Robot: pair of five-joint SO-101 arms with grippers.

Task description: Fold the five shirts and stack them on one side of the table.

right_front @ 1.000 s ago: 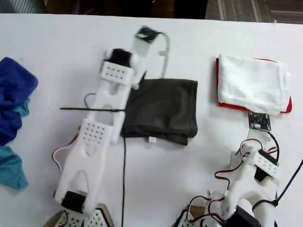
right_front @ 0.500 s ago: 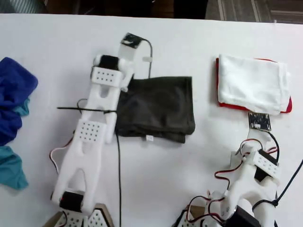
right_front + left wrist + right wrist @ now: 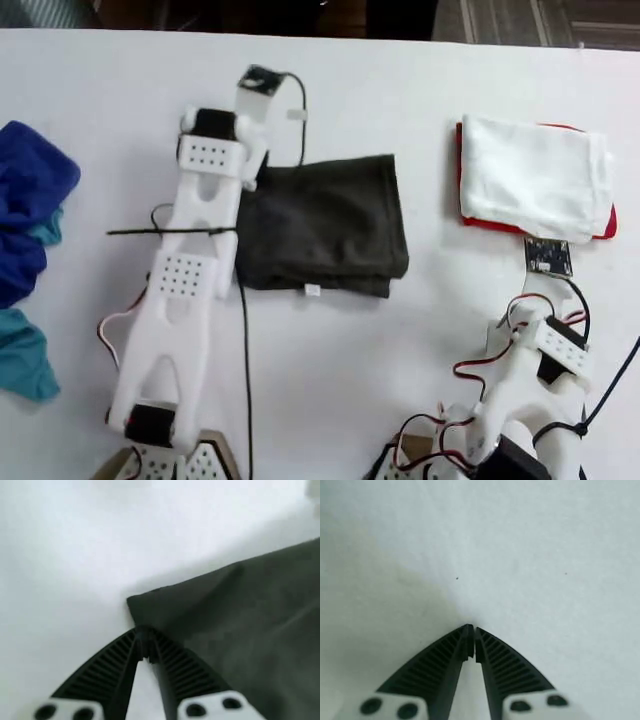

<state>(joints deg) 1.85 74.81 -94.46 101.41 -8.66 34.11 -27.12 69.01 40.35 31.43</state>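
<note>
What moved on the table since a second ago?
The left hand, shut on a corner of the folded dark grey shirt, slid leftward in the high view, dragging the shirt along. The right arm, the folded white shirt on the red shirt, and the crumpled blue shirts stayed put.

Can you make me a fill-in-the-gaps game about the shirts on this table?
1. The white shirt lies folded on top of a shirt that is ____.
2. The left gripper is shut on a corner of the dark shirt, which lies ____, not crumpled.
3. The crumpled blue shirt is on the ____ arm's side of the table.
Missing words: red; folded; left.
</note>
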